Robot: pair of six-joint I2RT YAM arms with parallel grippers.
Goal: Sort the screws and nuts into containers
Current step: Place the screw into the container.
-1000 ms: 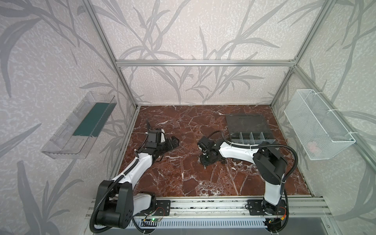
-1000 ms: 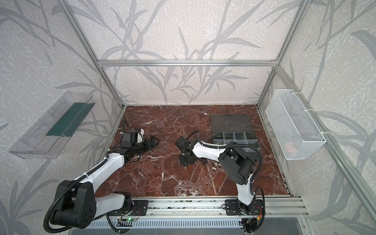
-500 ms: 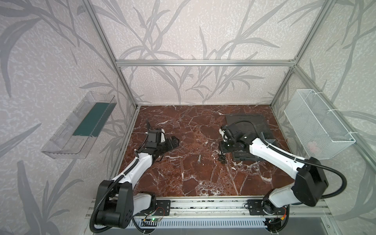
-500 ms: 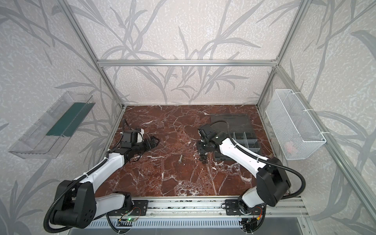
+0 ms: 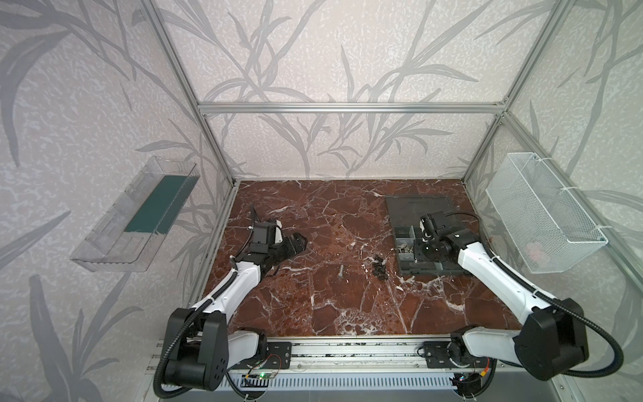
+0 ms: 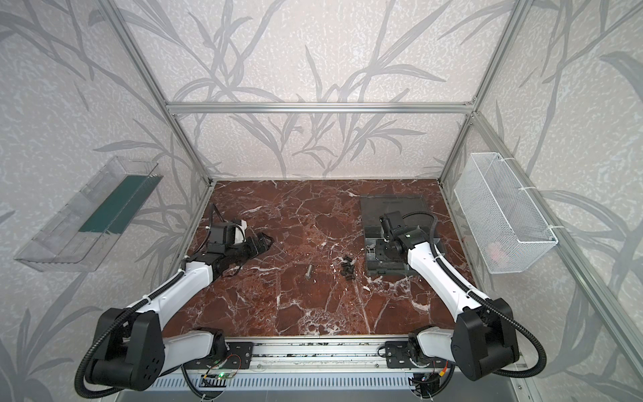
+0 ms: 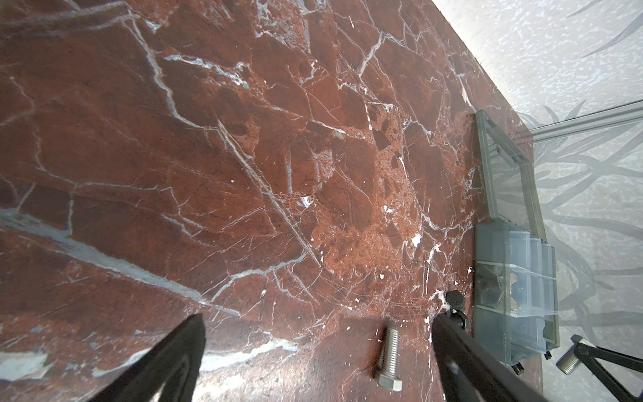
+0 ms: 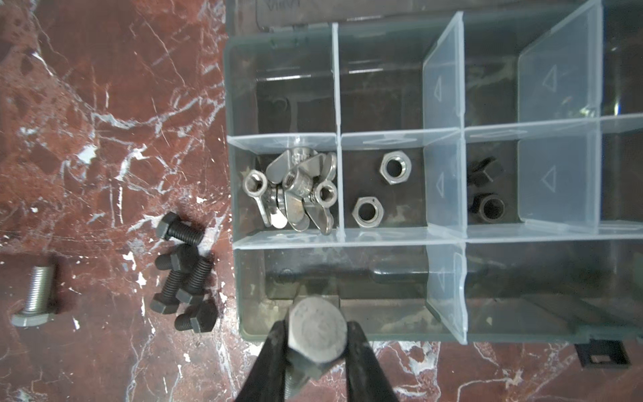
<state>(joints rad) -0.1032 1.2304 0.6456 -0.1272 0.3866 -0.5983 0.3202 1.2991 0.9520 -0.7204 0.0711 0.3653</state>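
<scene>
My right gripper (image 8: pixel 317 336) is shut on a silver hex-head screw (image 8: pixel 318 329), held head-up over the near rim of the dark grey organiser (image 8: pixel 231 104). Its containers hold silver wing nuts (image 8: pixel 295 188), two silver hex nuts (image 8: pixel 395 168) and black nuts (image 8: pixel 490 207). Several black screws (image 8: pixel 184 278) lie heaped on the marble just left of the box, also in both top views (image 5: pixel 380 270) (image 6: pixel 348 269). One silver screw (image 5: pixel 341 271) lies further left. My left gripper (image 7: pixel 318 334) rests open at the table's left, that screw (image 7: pixel 389 358) between its fingers' lines.
The organiser's flat lid (image 5: pixel 417 209) lies open behind the compartments. A white wire-mesh basket (image 5: pixel 542 215) hangs on the right wall and a clear tray with a green strip (image 5: pixel 139 215) on the left wall. Aluminium frame posts edge the marble table (image 5: pixel 313 306).
My right arm has swung from the screw pile at mid-table rightwards to the organiser, with the silver screw in its jaws. The left arm has not moved.
</scene>
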